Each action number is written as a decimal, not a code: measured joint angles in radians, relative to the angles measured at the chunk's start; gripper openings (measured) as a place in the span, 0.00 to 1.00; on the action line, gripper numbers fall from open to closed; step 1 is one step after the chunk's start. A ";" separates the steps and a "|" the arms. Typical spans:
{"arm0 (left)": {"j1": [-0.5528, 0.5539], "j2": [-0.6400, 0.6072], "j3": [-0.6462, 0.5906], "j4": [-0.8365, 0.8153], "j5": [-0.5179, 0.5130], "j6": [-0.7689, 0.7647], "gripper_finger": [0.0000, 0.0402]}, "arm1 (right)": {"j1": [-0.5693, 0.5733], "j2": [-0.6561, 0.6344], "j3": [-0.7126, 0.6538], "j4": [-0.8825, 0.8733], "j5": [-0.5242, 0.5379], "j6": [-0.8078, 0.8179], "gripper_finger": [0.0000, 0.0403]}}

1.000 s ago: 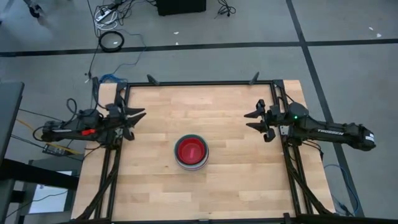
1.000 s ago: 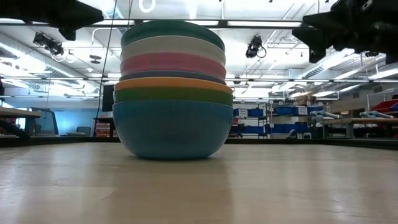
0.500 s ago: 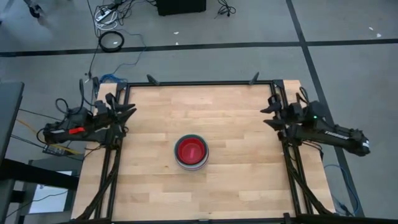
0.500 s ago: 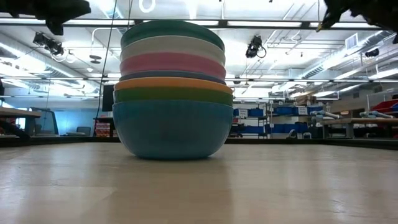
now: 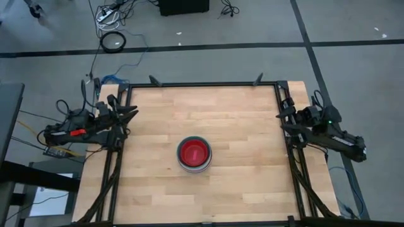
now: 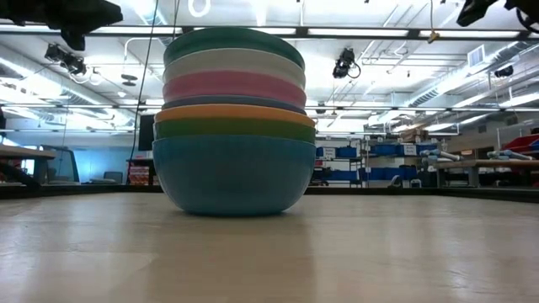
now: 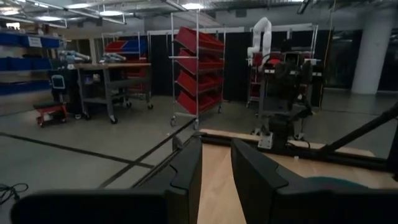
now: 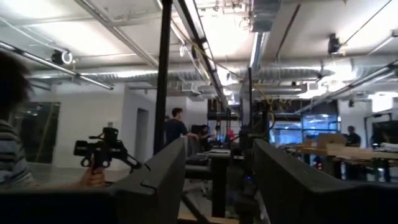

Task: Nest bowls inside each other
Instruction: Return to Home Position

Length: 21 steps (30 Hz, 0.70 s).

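Partly legible brand label on the right arm

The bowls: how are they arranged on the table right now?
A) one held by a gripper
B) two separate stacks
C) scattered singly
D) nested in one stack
D: the high view shows the bowls as one nested stack on the table, rims layered in the low view.

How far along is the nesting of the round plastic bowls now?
Done: the bowls form one nested stack in the middle of the wooden table, large blue bowl lowest, small red bowl innermost. In hand: nothing; the left gripper and right gripper hang open at the table's sides. Left: no loose bowl shows, so probably only parking remains.
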 joint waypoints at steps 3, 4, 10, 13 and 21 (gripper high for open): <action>0.000 0.000 0.000 0.007 0.004 0.000 0.24 | -0.013 0.001 0.000 0.000 -0.029 0.001 0.44; 0.000 0.000 0.000 0.004 0.005 0.000 0.24 | -0.018 0.001 0.000 0.001 -0.028 -0.002 0.44; 0.000 0.000 0.000 0.007 0.007 0.004 0.24 | -0.040 0.039 -0.023 0.009 -0.005 0.016 0.44; 0.000 0.000 0.000 0.008 0.007 0.013 0.24 | -0.040 0.105 -0.058 0.064 0.022 0.039 0.44; 0.000 0.000 0.000 0.007 0.007 0.019 0.24 | -0.022 0.342 -0.102 0.402 -0.015 0.124 0.44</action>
